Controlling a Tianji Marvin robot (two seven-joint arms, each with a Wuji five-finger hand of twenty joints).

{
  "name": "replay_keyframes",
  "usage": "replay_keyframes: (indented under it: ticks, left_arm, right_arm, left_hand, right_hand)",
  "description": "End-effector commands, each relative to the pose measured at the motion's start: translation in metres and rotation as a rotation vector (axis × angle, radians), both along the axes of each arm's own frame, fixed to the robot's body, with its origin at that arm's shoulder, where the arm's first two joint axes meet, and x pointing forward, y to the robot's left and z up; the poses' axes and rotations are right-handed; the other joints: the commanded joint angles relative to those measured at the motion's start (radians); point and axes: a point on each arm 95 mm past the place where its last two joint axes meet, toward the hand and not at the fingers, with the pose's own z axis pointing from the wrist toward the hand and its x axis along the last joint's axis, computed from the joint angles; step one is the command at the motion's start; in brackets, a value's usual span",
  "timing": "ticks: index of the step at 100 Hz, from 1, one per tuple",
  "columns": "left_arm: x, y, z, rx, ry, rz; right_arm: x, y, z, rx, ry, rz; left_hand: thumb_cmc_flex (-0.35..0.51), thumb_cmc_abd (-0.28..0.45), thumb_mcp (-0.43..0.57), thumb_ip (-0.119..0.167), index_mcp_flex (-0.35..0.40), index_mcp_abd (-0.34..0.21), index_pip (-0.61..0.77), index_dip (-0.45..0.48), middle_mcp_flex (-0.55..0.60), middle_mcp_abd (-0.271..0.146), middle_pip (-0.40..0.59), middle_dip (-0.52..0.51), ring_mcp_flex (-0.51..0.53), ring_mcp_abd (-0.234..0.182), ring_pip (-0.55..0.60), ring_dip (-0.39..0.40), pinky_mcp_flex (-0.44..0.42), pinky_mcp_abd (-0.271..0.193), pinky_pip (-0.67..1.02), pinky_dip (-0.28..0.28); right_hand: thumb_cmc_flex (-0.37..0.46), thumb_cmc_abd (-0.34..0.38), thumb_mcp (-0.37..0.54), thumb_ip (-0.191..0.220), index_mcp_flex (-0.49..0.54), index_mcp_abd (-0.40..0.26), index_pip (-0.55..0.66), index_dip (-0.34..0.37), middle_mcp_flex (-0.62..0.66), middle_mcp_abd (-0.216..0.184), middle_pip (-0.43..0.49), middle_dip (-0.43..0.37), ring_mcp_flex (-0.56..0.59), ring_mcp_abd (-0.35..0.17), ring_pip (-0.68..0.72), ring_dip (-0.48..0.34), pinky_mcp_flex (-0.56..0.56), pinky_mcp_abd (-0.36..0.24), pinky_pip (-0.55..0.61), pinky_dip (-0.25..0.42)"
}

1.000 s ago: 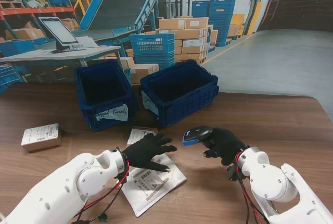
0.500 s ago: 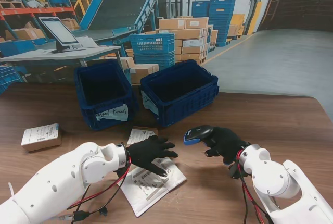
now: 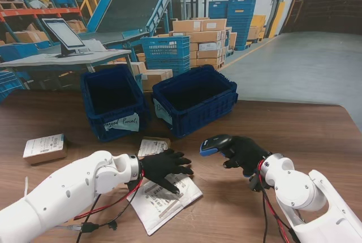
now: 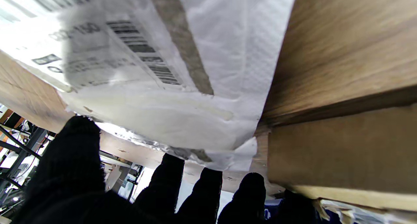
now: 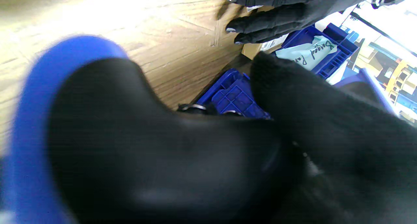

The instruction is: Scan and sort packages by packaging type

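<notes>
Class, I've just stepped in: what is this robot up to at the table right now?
The right hand holds a barcode scanner aimed toward the white mailer bag. The left hand rests open over that bag. Two blue bins stand behind, and a small labelled box lies at the far left.

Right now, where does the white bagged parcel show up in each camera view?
Stand view: white bagged parcel lies flat near me, under the left hand.
Left wrist view: it fills most of the picture, its barcode label visible, beyond the fingertips.
Right wrist view: not clearly in it.
Shared landmark: the left hand, seen by the stand and right wrist.
</notes>
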Motion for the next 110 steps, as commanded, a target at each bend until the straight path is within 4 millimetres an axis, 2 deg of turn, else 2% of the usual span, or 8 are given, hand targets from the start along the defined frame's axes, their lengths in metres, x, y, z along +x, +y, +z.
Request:
replay_keyframes:
  ticks: [1,46,48,54,74,95,106,110]
  left_arm:
    - [0.001,-0.010,0.001,-0.003,0.006,-0.023]
    - [0.006,-0.018,-0.008,0.035,0.027,-0.049]
    - [0.006,-0.018,-0.008,0.036,0.027,-0.050]
    - [0.006,-0.018,-0.007,0.038,0.025,-0.051]
    - [0.002,-0.017,-0.006,0.047,-0.022,-0.062]
    - [0.000,-0.017,-0.008,0.045,-0.044,-0.062]
    - [-0.002,-0.017,-0.009,0.040,-0.054,-0.059]
    - [-0.002,-0.017,-0.010,0.039,-0.061,-0.059]
  right_arm:
    - [0.000,0.002,0.001,0.001,0.012,0.009]
    - [0.002,0.000,0.002,0.005,0.014,0.008]
    - [0.002,0.000,0.002,0.005,0.013,0.008]
    - [0.003,0.000,0.003,0.007,0.011,0.005]
    - [0.003,-0.001,0.004,0.007,0.006,0.000]
    - [0.003,-0.001,0.005,0.007,0.002,-0.003]
    - [0.003,-0.001,0.005,0.006,0.002,-0.004]
    - [0.003,-0.001,0.006,0.006,0.001,-0.006]
  left_hand:
    - [-0.018,-0.027,0.026,0.021,-0.035,0.001,-0.005,0.007,-0.044,-0.010,-0.013,0.008,-0.040,-0.029,-0.006,0.005,-0.010,0.000,-0.004,0.005]
    - [0.014,-0.096,0.091,0.037,0.000,0.011,0.007,0.009,0.010,-0.011,0.010,0.022,0.005,-0.020,0.015,0.018,-0.003,0.002,-0.003,0.007]
    - [-0.016,-0.118,0.165,0.028,0.009,0.013,0.009,0.008,0.023,-0.011,0.010,0.038,0.015,-0.019,0.014,0.032,0.000,0.003,0.000,0.006]
    - [-0.004,-0.144,0.204,0.027,0.028,0.017,0.016,0.010,0.048,-0.012,0.025,0.049,0.037,-0.013,0.024,0.040,0.005,0.007,0.002,0.006]
    - [-0.007,-0.291,0.520,0.069,0.134,0.038,0.083,0.055,0.123,-0.021,0.111,0.102,0.119,-0.007,0.058,0.073,0.044,0.021,0.043,-0.003]
    - [0.022,-0.346,0.662,0.065,0.217,0.024,0.240,0.190,0.197,-0.033,0.226,0.146,0.210,-0.011,0.101,0.114,0.064,0.019,0.118,-0.021]
    - [0.050,-0.360,0.714,0.075,0.223,-0.002,0.447,0.326,0.235,-0.040,0.260,0.155,0.233,-0.017,0.108,0.119,0.070,0.014,0.155,-0.033]
    - [0.083,-0.414,0.740,0.028,0.221,-0.029,0.555,0.410,0.252,-0.043,0.269,0.156,0.241,-0.017,0.111,0.117,0.072,0.015,0.169,-0.038]
  right_hand:
    - [0.080,0.042,0.037,0.005,0.052,-0.078,0.080,0.045,-0.015,-0.018,0.006,0.013,0.013,-0.058,0.041,0.023,-0.003,-0.002,0.002,0.009]
    - [0.079,0.043,0.033,0.002,0.056,-0.077,0.079,0.045,-0.015,-0.017,0.005,0.013,0.013,-0.058,0.039,0.023,-0.002,-0.003,0.001,0.009]
    - [0.079,0.043,0.034,0.002,0.056,-0.077,0.079,0.045,-0.015,-0.017,0.005,0.013,0.013,-0.058,0.039,0.023,-0.002,-0.003,0.001,0.009]
    - [0.083,0.041,0.034,0.002,0.057,-0.077,0.079,0.045,-0.015,-0.017,0.005,0.013,0.014,-0.056,0.039,0.024,-0.002,-0.002,0.001,0.009]
    - [0.081,0.042,0.030,-0.001,0.057,-0.077,0.078,0.046,-0.015,-0.017,0.005,0.013,0.014,-0.058,0.038,0.023,-0.002,0.000,0.002,0.009]
    - [0.080,0.044,0.028,-0.002,0.057,-0.077,0.078,0.046,-0.015,-0.017,0.005,0.013,0.014,-0.056,0.036,0.024,-0.002,-0.001,0.001,0.008]
    - [0.087,0.047,0.023,-0.002,0.057,-0.077,0.078,0.047,-0.015,-0.017,0.005,0.013,0.014,-0.056,0.035,0.024,-0.002,0.000,0.001,0.008]
    - [0.086,0.049,0.022,-0.002,0.057,-0.077,0.078,0.047,-0.015,-0.017,0.005,0.013,0.014,-0.055,0.035,0.024,-0.002,0.000,0.001,0.008]
